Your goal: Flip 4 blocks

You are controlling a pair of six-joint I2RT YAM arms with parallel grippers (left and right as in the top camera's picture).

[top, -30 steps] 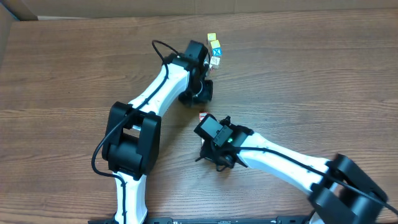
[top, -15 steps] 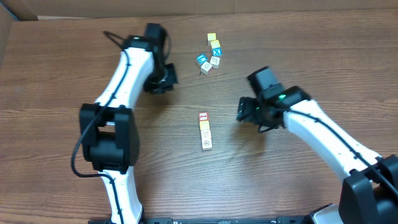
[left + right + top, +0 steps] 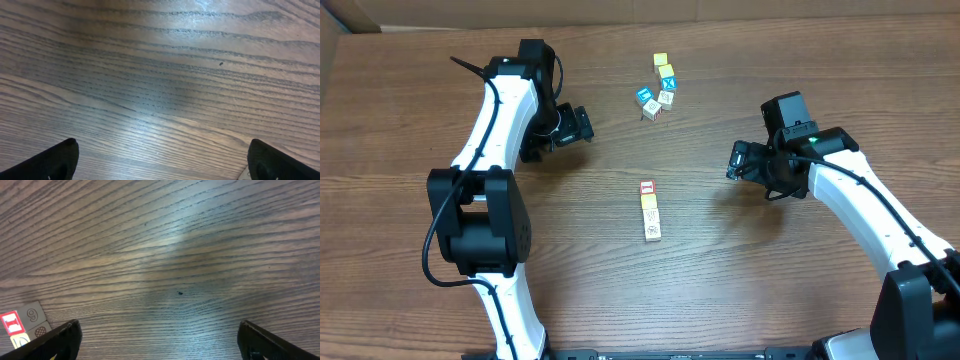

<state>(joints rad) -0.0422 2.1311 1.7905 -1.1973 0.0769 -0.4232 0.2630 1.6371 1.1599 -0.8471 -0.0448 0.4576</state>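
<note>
Wood-grain table (image 3: 800, 60) spans everything; above it the left gripper (image 3: 582, 124) and right gripper (image 3: 734, 160) hang empty, jaws spread wide. Between them the blocks (image 3: 649, 211) lie in a short touching row, likely light, hard and a bit slick, best pinched across opposite flat faces.

Left tool (image 3: 582, 124), right tool (image 3: 735, 160) — both opened, drawn apart, blocks (image 3: 649, 210) uncovered

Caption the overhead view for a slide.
Open left gripper and right gripper either side of a row of blocks; loose cubes lie beyond.
</note>
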